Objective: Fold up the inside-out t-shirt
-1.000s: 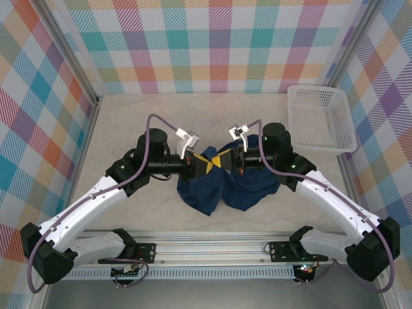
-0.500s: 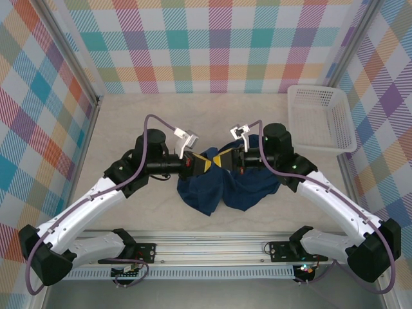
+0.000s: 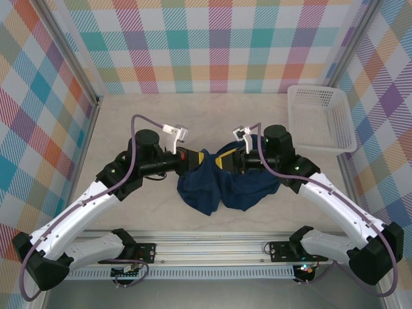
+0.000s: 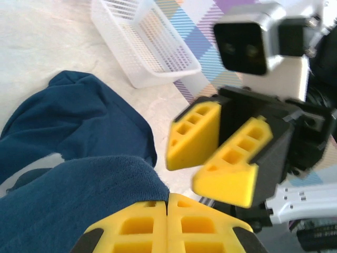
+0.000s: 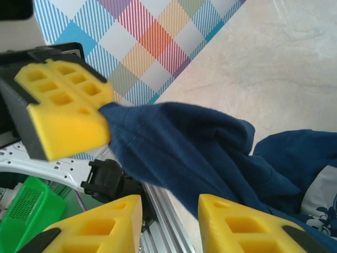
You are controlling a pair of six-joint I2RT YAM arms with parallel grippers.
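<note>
Change: the left arm is swinging off toward the left of the top view, and the right fingers, pinched a second ago, are spreading.
Meaning: a bunched edge of the inside-out t-shirt is seemingly passing over to the left side; folding is barely getting started.
Left fingers: pressing tight together, clamping a fold of navy cloth.
Right fingers: standing apart, cloth hanging just beyond them, pinching nothing.
Shirt: lying heaped on the bench at lower centre of the top view, between both arms, well apart from the white basket at upper right.
</note>
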